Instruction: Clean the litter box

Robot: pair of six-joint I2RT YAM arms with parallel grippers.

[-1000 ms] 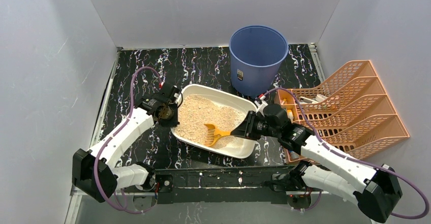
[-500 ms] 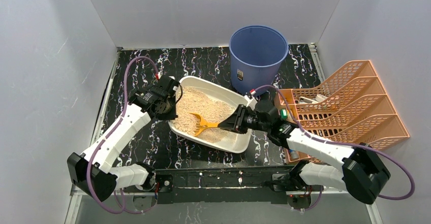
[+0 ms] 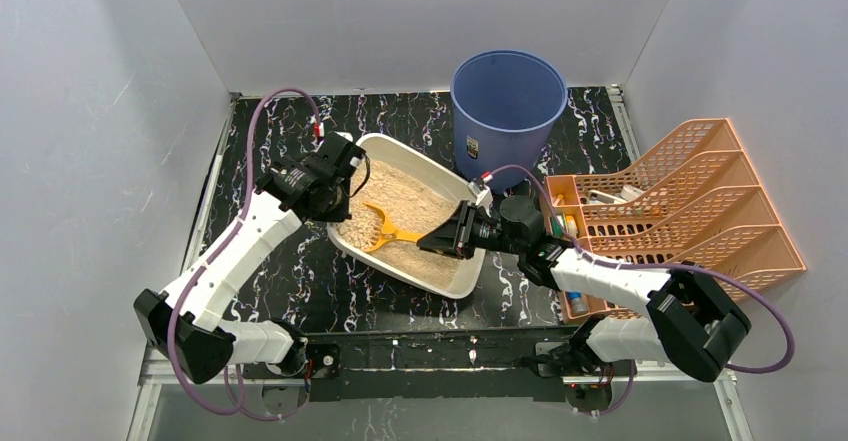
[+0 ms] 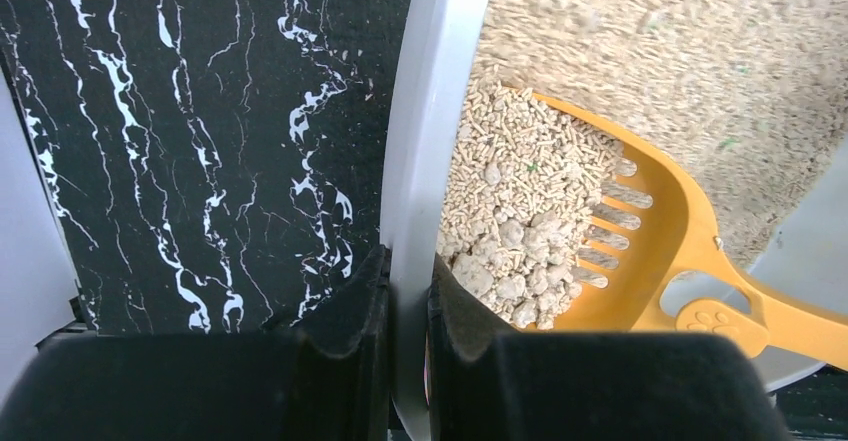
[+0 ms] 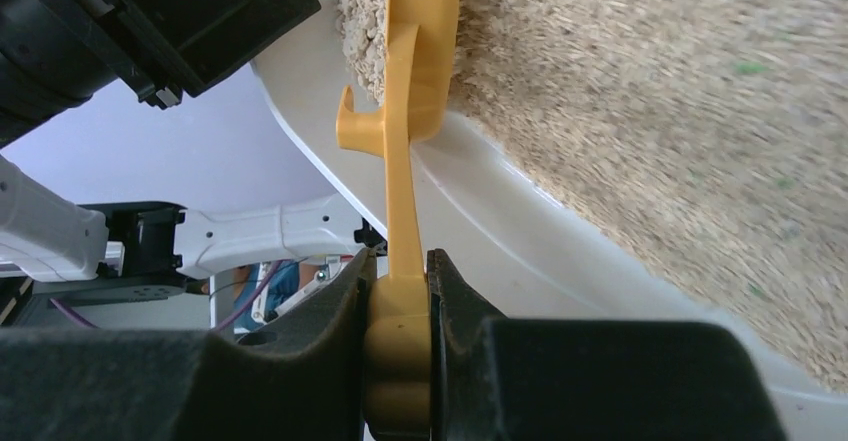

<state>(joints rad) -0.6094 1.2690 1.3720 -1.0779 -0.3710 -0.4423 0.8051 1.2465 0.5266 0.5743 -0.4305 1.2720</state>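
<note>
Shifted since the earlier frames: the litter box (image 3: 452, 279) has swung its left end toward the far side of the table (image 3: 270, 131), and the scoop (image 3: 381, 225) has travelled across the litter from the near-right part to the left end. Item, litter box: white tray of tan litter, set askew at mid-table, just in front of and left of the blue bucket (image 3: 507, 111). Item, left gripper (image 4: 408, 273): narrow, its two fingers pinching the tray's left rim, one outside and one inside the wall. Item, right gripper (image 5: 398, 286): clamped on the orange handle of the scoop, arm stretched out leftward over the tray. Item, scoop: slotted blade pressed against the left inner wall, heaped with pellets and paler clumps (image 4: 505, 261). Item, orange lattice rack (image 3: 690, 211): at the right, apart from the work. Step in hand, by judgement: gathering clumps, with the load taken but not yet lifted clear. Next move likely calls for raising the blade level, letting loose litter fall through the slots, then carrying it right and back to tip over the bucket while the left grip steadies the tray.
</note>
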